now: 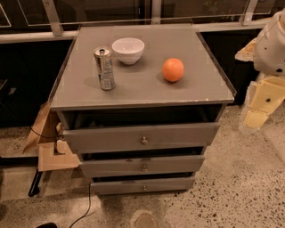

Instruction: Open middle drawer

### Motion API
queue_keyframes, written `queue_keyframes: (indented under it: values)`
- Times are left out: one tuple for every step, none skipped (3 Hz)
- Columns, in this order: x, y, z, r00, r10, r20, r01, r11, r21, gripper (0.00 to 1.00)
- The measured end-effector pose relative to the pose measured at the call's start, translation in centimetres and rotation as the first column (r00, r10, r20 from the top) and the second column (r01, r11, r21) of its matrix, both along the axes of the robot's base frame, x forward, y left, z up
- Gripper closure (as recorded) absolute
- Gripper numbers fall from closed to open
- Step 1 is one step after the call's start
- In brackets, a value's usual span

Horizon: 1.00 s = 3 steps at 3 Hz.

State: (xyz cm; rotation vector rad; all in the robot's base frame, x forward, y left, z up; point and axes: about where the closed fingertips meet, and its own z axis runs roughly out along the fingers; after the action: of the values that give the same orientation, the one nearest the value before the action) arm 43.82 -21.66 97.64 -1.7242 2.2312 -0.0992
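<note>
A speckled stone floor runs under a dark glazed wall with pale slanted frame bars. A grey table with three drawers stands against that wall, seen from above and in front.

On its top a dented silver can stands upright at the left. A white bowl sits just behind and to the right of the can. An orange lies apart from both, right of centre.

The top drawer has the tallest front, with a wide dark gap above it under the tabletop. The middle drawer sits directly below it, between the top drawer and the bottom drawer. It has a flat grey front, and its small brass knob is at the centre. A thin dark gap shows above its front, but I cannot tell whether it is pulled out at all. Nothing touches the knob.

The pale arm enters at the right edge, beside the table's right front corner. The gripper hangs low at the arm's end, to the right of the table and well apart from the middle drawer. Its jaws stand fully open.

Brown cardboard leans against the table's left side. A black cable trails across the floor in front of it.
</note>
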Motion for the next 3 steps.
queue_keyframes:
  values:
    - [0.0, 0.0, 0.0, 1.0, 0.0, 0.0, 0.0, 1.0, 0.0, 0.0]
    - [-0.1, 0.0, -1.6, 0.9998, -0.007, 0.017, 0.006, 1.0, 0.021, 0.0]
    - [-0.3, 0.2, -6.3, 0.9996, -0.018, 0.023, 0.016, 0.996, 0.083, 0.0]
